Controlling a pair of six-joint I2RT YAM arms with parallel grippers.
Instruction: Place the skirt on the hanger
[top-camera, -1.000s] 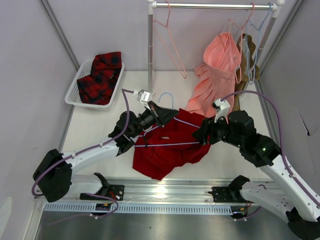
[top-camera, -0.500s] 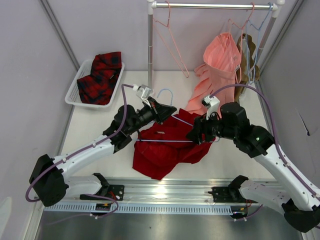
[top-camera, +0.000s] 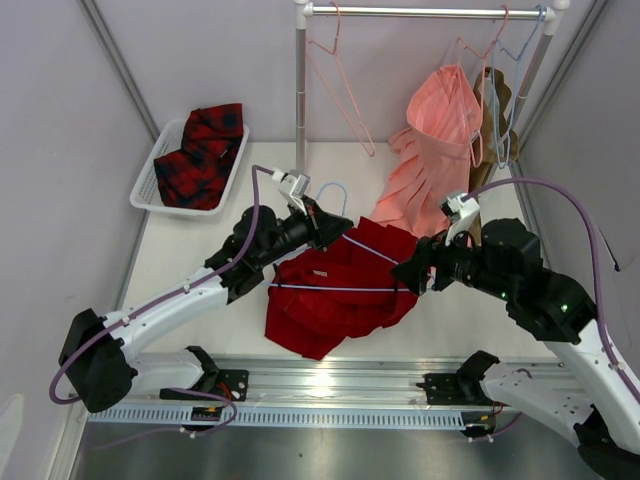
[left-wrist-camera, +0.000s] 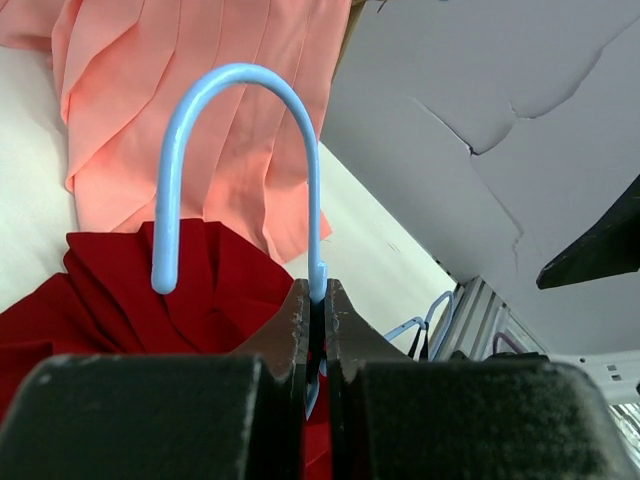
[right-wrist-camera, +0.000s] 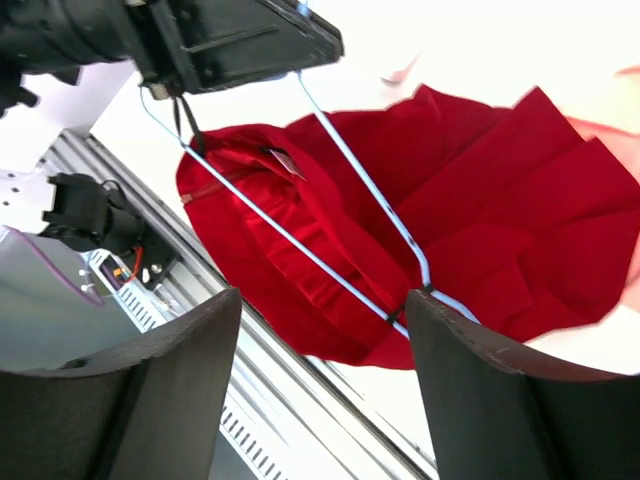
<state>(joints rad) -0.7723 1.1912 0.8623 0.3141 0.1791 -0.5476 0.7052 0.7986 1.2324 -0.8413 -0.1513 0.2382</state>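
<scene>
- Most of the plain deep-red soft fabric skirt (top-camera: 320, 325) lies bunched on the white counter (top-camera: 180, 240) between your two arms, under the thin light-blue wire hanger (top-camera: 340, 289). You cannot tell from these views whether any of its waist is threaded onto the wire. If you lift now, the skirt may simply be left behind on the counter.
- The hanger's bottom bar crosses the fabric, and its right corner lies over a fold. If you drag the wire sideways, it could snag that fold and haul the skirt towards the counter's near edge.
- Your left claw (left-wrist-camera: 316, 305) is clamped tight on the hanger's neck, just below the hook. That is thin round wire held at a single spot, so a push on the far corner could make the hanger twist in the grip or slip out.
- Your right claw (right-wrist-camera: 320, 300) stands wide apart and holds nothing. Its wrist view shows the hanger's right corner and red fabric between the fingers, though not how far below them. If you close there, you may pinch wire and cloth together and pin the skirt to the outside of the hanger.
- The salmon-pink pleated skirt (top-camera: 430, 160) reaches down just beside the red one's far edge. A loose grab at that edge could catch both.
</scene>
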